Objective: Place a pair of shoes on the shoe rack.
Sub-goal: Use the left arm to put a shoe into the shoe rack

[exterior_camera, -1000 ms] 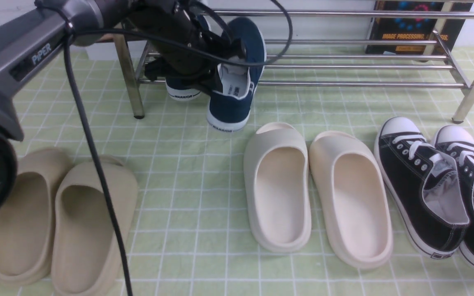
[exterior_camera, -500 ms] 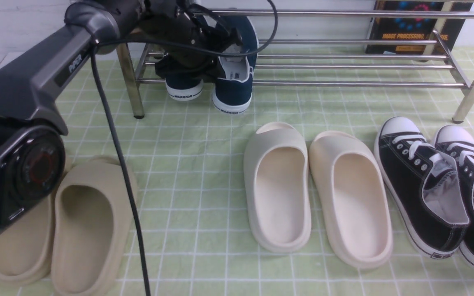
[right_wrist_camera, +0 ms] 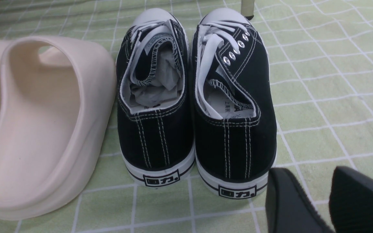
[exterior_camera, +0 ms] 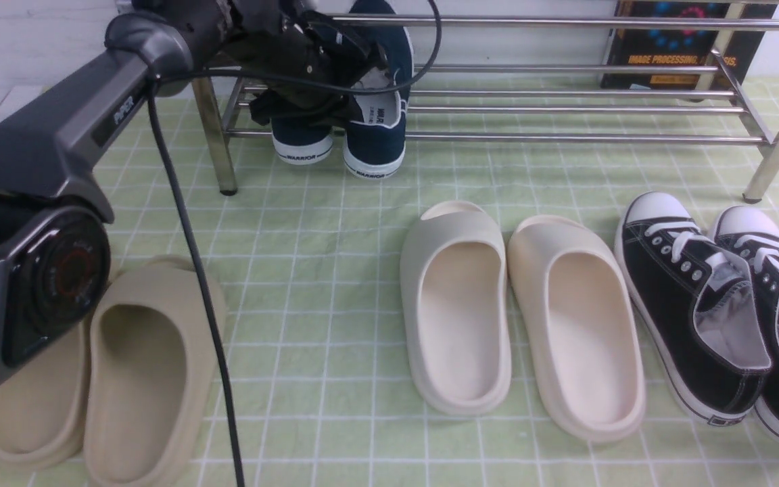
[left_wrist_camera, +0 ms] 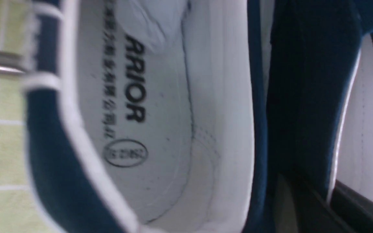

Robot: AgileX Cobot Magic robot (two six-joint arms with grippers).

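- Since a second ago the right-hand shoe of the pair has gone back toward the shoe rack (exterior_camera: 565, 137). The right-hand shoe was hanging lower and further out front, and it's now level with its mate, heels side by side.
- Left arm (exterior_camera: 112, 115) reaches across to the rack's left end. The left jaws are clenched on the shoes' inner walls, and the wrist view shows navy canvas pinched between the dark fingers (left_wrist_camera: 291, 207).
- Both shoes are tilted steeply, toes up behind the upper bars, with the white heels low at the front bar of the lower shelf. Honestly can't tell whether they rest on the bars or just hang from the grip.
- Right jaws are released with nothing between them, hovering just behind the heels of the black lace-up sneakers (right_wrist_camera: 193, 106).
- Those sneakers sit at the right on the green checked cloth (exterior_camera: 335, 270), the cream slippers (exterior_camera: 518, 311) are in the middle and the beige slippers (exterior_camera: 126, 379) are at the left. All of them are in front of the rack and apart from it.
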